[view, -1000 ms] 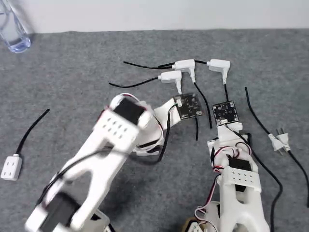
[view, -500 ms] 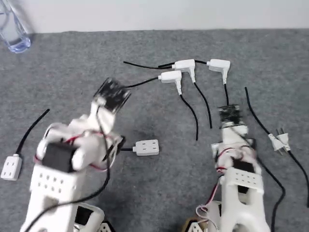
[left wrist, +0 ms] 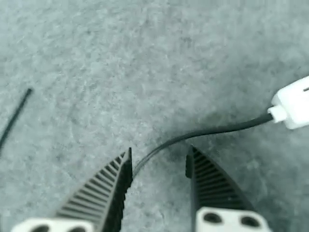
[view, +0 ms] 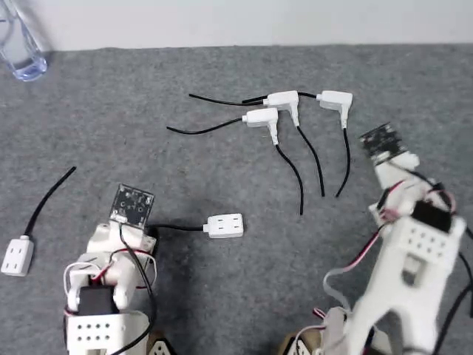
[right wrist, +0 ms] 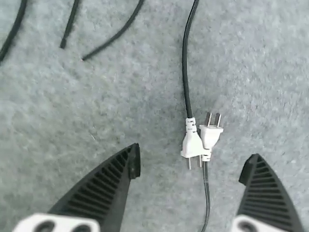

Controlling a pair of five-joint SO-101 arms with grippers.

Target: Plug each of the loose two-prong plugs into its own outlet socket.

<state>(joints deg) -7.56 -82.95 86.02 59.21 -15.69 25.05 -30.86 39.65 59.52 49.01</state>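
Observation:
Two loose white two-prong plugs (right wrist: 193, 143) (right wrist: 211, 133) lie side by side on the grey carpet, their black cords running off in opposite directions. My right gripper (right wrist: 193, 162) hovers wide open above them, one finger on each side. A white outlet socket (view: 224, 225) lies mid-table, and its black cord (view: 177, 228) leads to my left arm (view: 122, 251) at the front left. My left gripper (left wrist: 159, 162) is open, low over that cord (left wrist: 203, 133), which passes between the fingertips. The socket's end (left wrist: 293, 107) lies a short way beyond them. A second outlet socket (view: 16, 257) rests at the far left.
Three white angled plug pieces (view: 281, 98) (view: 335, 100) (view: 260, 117) with black cords lie at the back centre. A clear bottle (view: 18, 44) stands in the back left corner. The right arm (view: 410, 244) covers the table's right side in the high view.
My left arm pulled back from the table's middle to the front left, uncovering the mid-table socket. My right arm swung from the centre to the right, over the loose plugs.

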